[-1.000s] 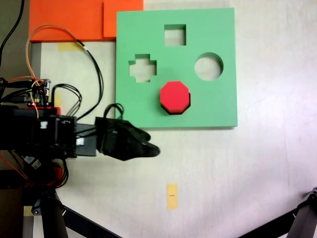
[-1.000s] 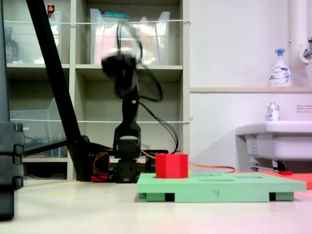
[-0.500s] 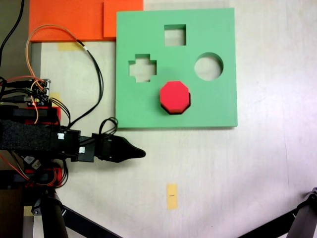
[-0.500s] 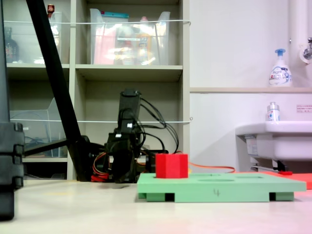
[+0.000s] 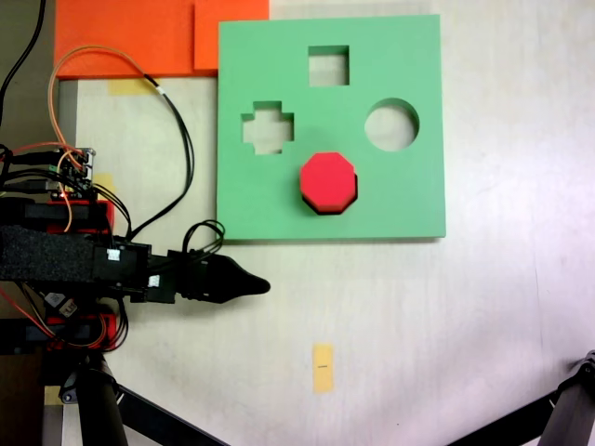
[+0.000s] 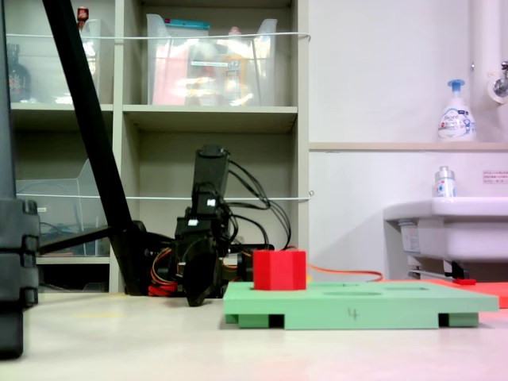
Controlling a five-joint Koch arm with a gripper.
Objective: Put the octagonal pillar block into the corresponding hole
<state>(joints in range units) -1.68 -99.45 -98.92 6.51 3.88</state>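
The gripper [image 5: 249, 284] lay low over the pale table [image 5: 493, 325], its black fingers drawn together to a single point and holding nothing. It pointed toward the first exterior view's right, just below the lower left corner of the green board [image 5: 409, 195] and clear of it. In the second exterior view the gripper [image 6: 196, 295] hung close to the table surface, to the left of the board [image 6: 357, 305].

The arm [image 5: 65, 265] stretched back to the first exterior view's left edge, with black and orange cables [image 5: 177, 130] looping above it.

The red block [image 5: 328, 180] sat in the eight-sided hole [image 5: 325, 210] on the lower middle part of the board, well apart from the gripper. Its upper part stood proud of the board, as the second exterior view showed [image 6: 279, 270]. A dark sliver of the hole was visible along the block's lower edge.

The cross-shaped cutout [image 5: 268, 128], the square cutout [image 5: 328, 66] and the round cutout [image 5: 390, 125] stood open. An orange sheet [image 5: 139, 37] lay at the upper left, touching the board's corner. A small yellow tag [image 5: 322, 368] lay on the table below.
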